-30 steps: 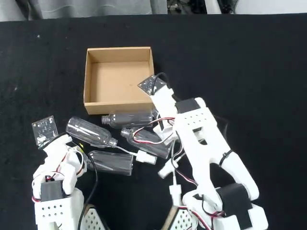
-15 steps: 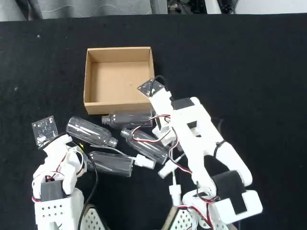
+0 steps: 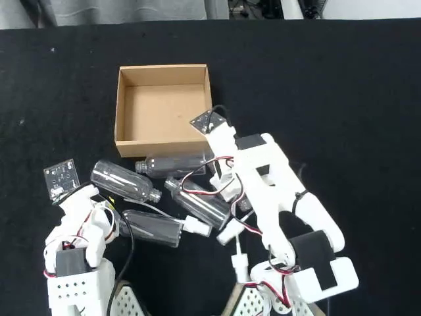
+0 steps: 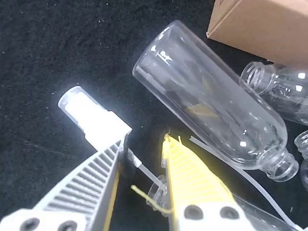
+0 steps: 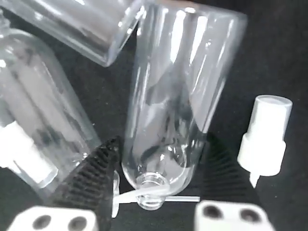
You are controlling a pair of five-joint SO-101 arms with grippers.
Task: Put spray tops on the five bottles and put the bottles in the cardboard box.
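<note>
My right gripper [image 5: 161,144] is shut on a clear bottle [image 5: 178,101] near its open neck, one black finger [image 5: 91,178] on each side; from above this bottle [image 3: 200,201] is mostly hidden under the right arm. A loose white spray top [image 5: 267,137] lies beside it. My left gripper [image 4: 144,142] is open over the black table, with a thin dip tube between its fingers. Just past its grey finger lies a white spray top [image 4: 94,120], and farther off a clear bottle [image 4: 211,110]. An open bottle [image 3: 151,227] lies beside the left arm, with a loose spray top by its base.
Another open bottle [image 3: 174,163] lies against the box's front wall, and one more [image 3: 125,181] lies to its left. Two loose spray tops [image 3: 230,230] [image 3: 240,263] lie near the right arm's base. The box stands open at the table's middle left.
The right arm has swung slightly left, and the bottle in its gripper has turned with it. The open bottle beside the left arm slid a little down and left. The left arm has kept still.
</note>
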